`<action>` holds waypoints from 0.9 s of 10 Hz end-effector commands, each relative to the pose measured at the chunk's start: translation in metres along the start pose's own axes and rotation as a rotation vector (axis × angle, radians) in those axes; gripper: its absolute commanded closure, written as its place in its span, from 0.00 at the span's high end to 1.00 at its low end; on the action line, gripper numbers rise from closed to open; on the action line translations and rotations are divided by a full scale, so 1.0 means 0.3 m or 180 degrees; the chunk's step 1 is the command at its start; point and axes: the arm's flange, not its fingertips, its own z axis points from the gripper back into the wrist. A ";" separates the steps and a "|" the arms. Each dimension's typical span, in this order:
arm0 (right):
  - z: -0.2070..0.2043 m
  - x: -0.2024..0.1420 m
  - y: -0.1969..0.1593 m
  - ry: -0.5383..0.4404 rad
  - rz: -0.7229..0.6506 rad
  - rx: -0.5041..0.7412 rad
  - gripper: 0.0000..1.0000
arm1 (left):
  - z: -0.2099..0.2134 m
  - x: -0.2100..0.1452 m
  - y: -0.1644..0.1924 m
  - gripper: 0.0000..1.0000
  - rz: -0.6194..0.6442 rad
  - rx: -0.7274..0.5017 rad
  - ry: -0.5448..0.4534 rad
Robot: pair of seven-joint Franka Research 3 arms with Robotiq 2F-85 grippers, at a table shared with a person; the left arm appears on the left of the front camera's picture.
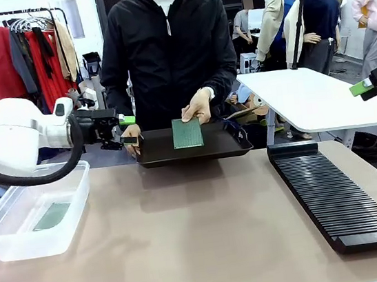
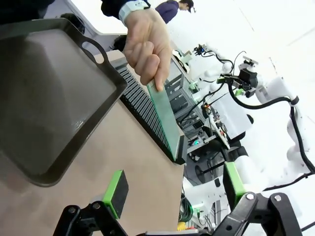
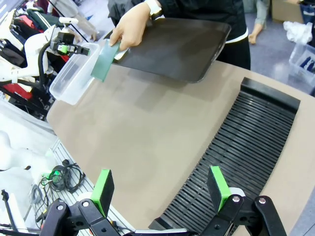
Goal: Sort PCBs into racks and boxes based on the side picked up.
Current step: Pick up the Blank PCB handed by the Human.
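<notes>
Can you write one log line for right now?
left tool: open, beside tray | right tool: open, above rack | person's hand: grips raised PCB over tray | box: flat PCB inside

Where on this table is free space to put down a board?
The table is bare across its wide middle, between the clear tub on its left, the slotted rack on its right and the dark tray behind. Crowded: around the tray, with the person's hand, a PCB and the left claw.

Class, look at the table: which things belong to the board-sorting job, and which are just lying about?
Job: green board held by the person's hand; clear tub; second board inside it; black slotted rack; dark tray.
Lying about: clothes rail; white side table.
</notes>
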 end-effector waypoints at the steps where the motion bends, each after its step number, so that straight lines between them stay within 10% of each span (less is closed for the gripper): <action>1: -0.004 0.001 0.000 -0.0049 0.0011 -0.0007 1.00 | -0.058 -0.017 0.023 1.00 0.0028 -0.0030 -0.0099; 9: -0.004 0.001 0.000 -0.0049 0.0011 -0.0007 1.00 | -0.287 0.016 0.127 1.00 0.0125 -0.0294 -0.0190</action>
